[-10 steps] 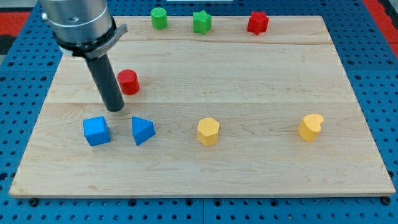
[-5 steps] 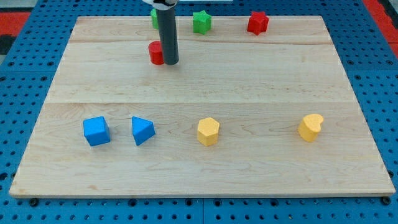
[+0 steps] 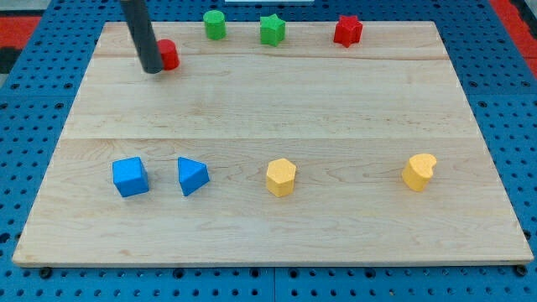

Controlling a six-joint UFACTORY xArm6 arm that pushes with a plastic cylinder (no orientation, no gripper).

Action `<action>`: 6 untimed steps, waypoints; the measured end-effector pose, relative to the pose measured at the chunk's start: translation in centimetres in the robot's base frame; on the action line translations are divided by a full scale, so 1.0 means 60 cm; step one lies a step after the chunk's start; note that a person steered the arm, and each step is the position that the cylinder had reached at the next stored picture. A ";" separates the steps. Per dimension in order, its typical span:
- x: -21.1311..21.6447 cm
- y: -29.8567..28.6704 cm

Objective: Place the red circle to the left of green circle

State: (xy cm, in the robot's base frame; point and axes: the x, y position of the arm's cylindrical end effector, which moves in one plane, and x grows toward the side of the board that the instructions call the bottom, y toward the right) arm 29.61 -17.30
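The red circle (image 3: 169, 54) sits near the board's top left, lower left of the green circle (image 3: 215, 24), which stands at the top edge. My tip (image 3: 153, 70) rests against the red circle's left side, and the dark rod hides part of that block. The rod rises to the view's top.
A green star (image 3: 272, 29) and a red star (image 3: 347, 30) stand along the top edge. A blue cube (image 3: 130, 177), a blue triangle (image 3: 192, 175), a yellow hexagon (image 3: 281, 177) and a yellow heart (image 3: 419, 171) form a row lower down on the wooden board (image 3: 268, 109).
The red circle has gone up the board and then left, from mid-left to near the top left. My tip moved from its right side to its left side.
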 end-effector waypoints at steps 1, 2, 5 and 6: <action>-0.015 0.041; -0.025 0.074; -0.071 0.022; -0.070 0.013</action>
State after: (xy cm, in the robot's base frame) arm 25.44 -16.50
